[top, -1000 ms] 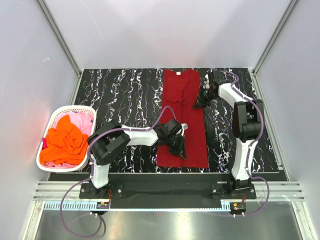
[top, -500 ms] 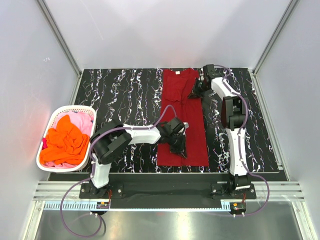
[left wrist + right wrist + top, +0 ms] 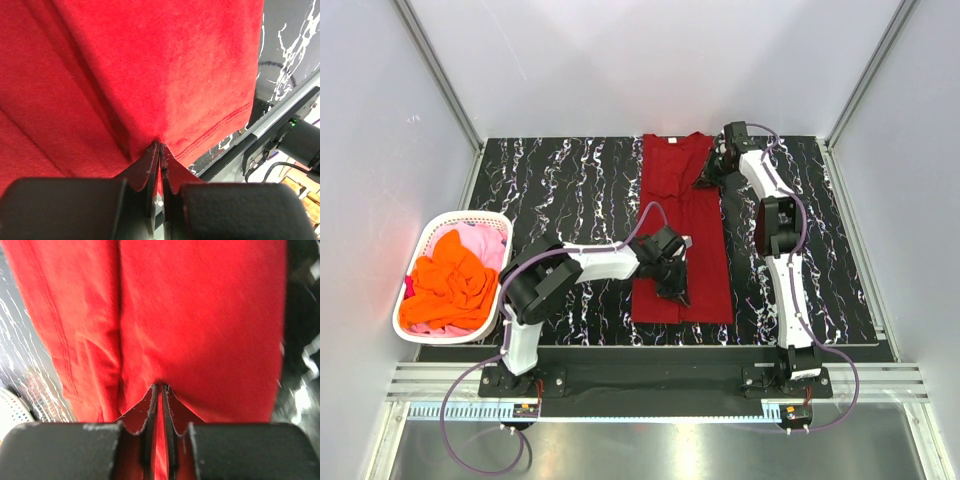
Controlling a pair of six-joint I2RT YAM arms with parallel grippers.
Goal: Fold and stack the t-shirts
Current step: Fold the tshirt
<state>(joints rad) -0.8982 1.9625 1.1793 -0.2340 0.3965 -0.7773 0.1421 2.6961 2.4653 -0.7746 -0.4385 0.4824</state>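
The dark red t-shirt [image 3: 705,260] lies as a long narrow strip on the black marbled table [image 3: 570,190], collar at the far end. My left gripper [image 3: 670,287] sits low on the strip near its near hem, shut on a pinch of the red cloth [image 3: 150,60]. My right gripper [image 3: 712,175] is at the far right edge by the shoulder, also shut on a fold of the cloth [image 3: 200,315]. In both wrist views red fabric runs between the closed jaws. More t-shirts, bright orange [image 3: 450,280] and pink [image 3: 485,240], are bundled at the left.
A white plastic basket [image 3: 470,216] holding the orange and pink shirts stands off the table's left edge. White walls close in the back and sides. A metal rail [image 3: 650,380] with both arm bases runs along the near edge.
The right arm has stretched farther toward the back of the table with the shirt's shoulder. The left gripper and the near hem have shifted slightly away from the front edge.
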